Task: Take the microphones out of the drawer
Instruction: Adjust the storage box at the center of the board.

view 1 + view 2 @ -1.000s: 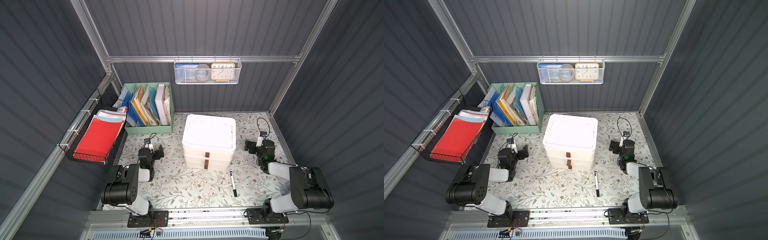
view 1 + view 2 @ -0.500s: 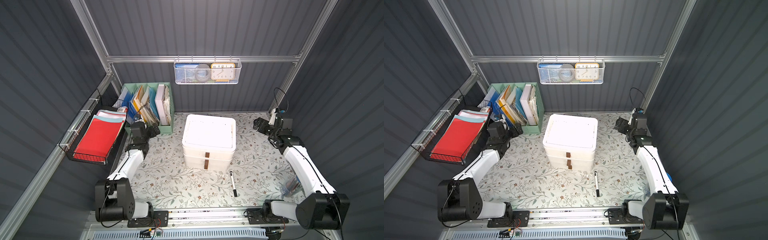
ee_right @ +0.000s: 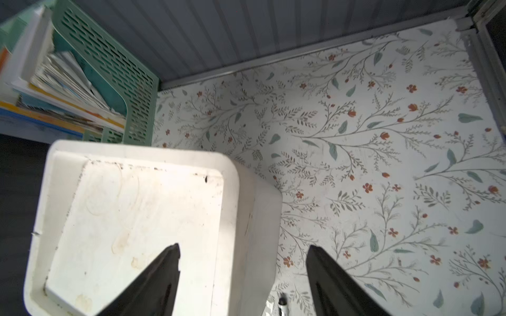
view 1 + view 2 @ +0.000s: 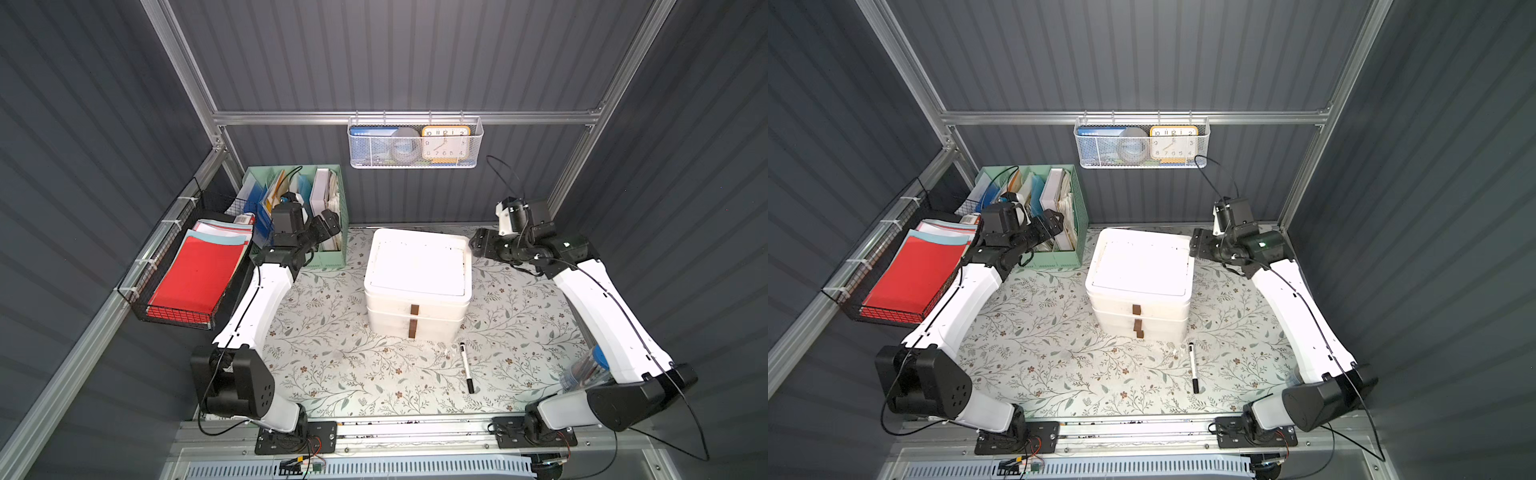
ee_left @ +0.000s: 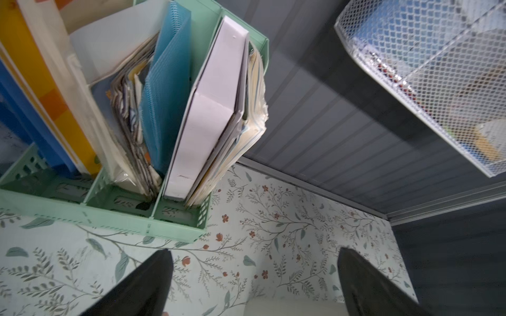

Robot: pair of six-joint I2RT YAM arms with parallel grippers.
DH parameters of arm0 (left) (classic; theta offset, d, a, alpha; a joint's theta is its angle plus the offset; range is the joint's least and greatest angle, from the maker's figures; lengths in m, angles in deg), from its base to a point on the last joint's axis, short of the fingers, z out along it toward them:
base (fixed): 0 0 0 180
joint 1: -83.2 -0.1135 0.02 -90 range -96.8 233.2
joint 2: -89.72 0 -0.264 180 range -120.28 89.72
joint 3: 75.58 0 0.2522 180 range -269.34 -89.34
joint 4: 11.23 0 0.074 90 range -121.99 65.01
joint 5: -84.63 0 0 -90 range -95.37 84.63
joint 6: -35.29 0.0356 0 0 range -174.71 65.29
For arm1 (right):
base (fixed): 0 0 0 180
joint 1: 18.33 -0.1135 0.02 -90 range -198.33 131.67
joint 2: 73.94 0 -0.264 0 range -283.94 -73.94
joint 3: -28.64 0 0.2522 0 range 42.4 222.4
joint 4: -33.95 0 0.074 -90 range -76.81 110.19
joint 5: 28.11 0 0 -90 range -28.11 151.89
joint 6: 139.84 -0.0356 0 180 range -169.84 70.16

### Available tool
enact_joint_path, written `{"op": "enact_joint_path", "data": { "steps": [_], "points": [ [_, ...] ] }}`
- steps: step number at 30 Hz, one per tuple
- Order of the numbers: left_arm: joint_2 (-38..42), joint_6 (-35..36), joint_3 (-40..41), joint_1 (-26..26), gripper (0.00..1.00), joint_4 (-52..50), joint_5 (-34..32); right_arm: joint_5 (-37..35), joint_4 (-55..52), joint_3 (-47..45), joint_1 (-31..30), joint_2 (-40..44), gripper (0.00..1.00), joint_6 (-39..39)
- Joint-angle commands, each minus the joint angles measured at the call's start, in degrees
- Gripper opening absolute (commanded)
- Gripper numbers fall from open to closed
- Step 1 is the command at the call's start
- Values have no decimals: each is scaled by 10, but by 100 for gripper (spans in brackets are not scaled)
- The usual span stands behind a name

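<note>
- Pen lies on the desk, before the drawers.
- The 2 drawers are shut; the microphone is unseen, presumably inside.
- Both arms have just lifted from rest: left gripper gapes near the files; right gripper, apart and empty, hovers at the unit's back corner. Opening comes next.

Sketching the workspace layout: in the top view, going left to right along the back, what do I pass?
In a top view: black wire basket of red folders → green file holder → white drawer box → right gripper.
</note>
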Motion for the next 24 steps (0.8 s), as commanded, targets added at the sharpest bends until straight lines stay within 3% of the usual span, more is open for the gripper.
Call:
{"op": "enact_joint_path", "data": {
  "steps": [1,11,16,24],
  "points": [
    [-17,-32,-40,-1,99,-31,58,-29,-65,14,-30,-18,75,-6],
    [-23,-31,-85,2,99,-77,86,-45,-57,9,-58,-58,54,9],
    [-14,-13,-96,2,99,-113,89,-36,-51,21,-62,-88,32,20],
    [-30,16,-156,2,99,-177,130,-20,-46,80,-64,-133,18,81]
  ]
}}
